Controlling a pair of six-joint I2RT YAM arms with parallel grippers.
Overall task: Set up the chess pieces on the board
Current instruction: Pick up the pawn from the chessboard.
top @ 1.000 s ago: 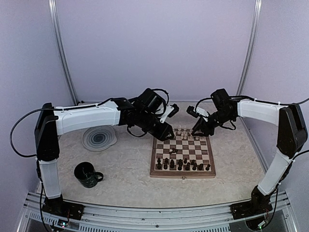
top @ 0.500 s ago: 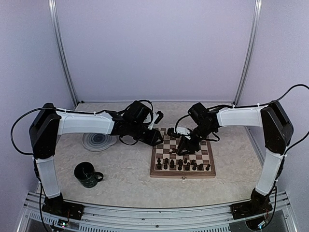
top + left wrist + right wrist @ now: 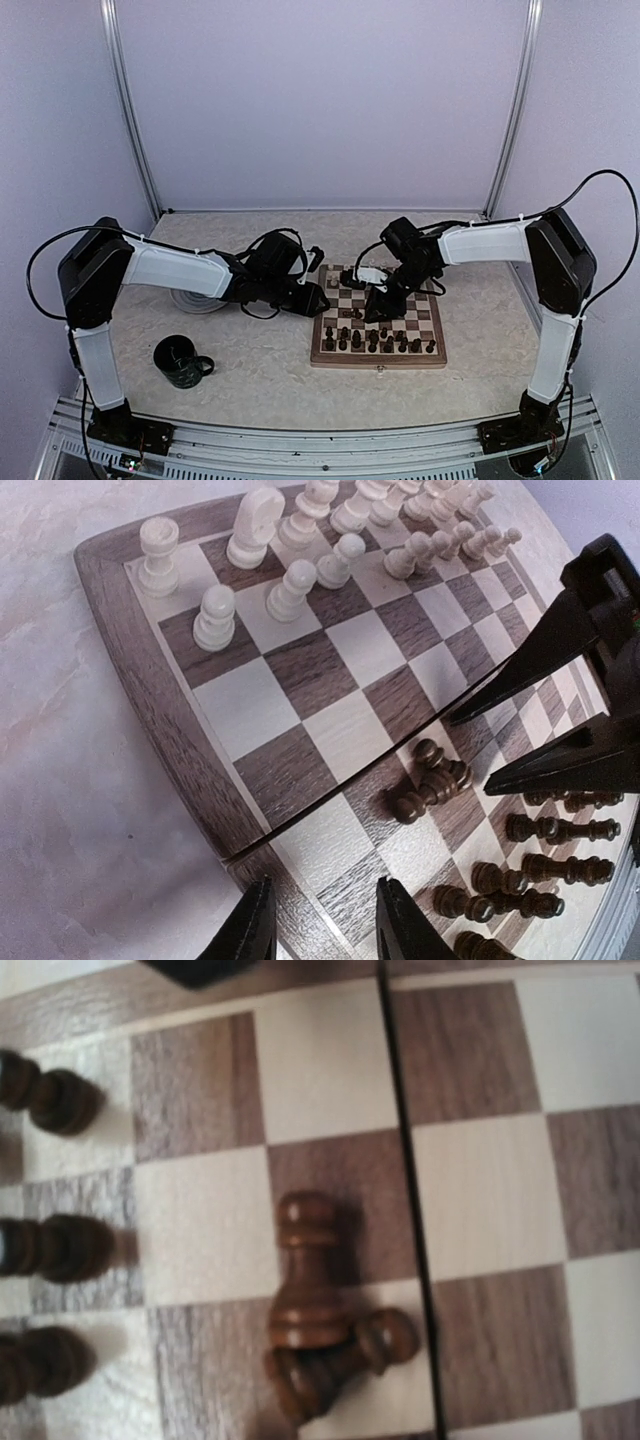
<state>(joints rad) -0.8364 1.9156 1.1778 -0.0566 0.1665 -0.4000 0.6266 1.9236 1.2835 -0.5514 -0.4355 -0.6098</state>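
Note:
The board point(image 3: 378, 364) lies right of the table's centre. In the left wrist view, cream chess pieces point(image 3: 300, 575) stand in its far rows, and dark ones point(image 3: 545, 830) stand in the near rows. Two dark pieces point(image 3: 310, 1310) lie toppled against each other near the board's centre seam. My right gripper point(image 3: 470, 752) hangs open just to the right of them, both black fingers point(image 3: 540, 645) on that side; its own fingers are out of the right wrist view. My left gripper point(image 3: 325, 925) is open and empty over the board's left rim point(image 3: 150, 670).
A dark green mug point(image 3: 182, 361) stands at the near left. A grey swirl plate point(image 3: 190, 300) lies behind it, partly under my left arm. Purple walls close in the table at the back and on both sides.
Both arms have swung down and nearer from the board's far corners. The left gripper now sits at the left rim, and the right one is just to the right of the two toppled dark pieces.

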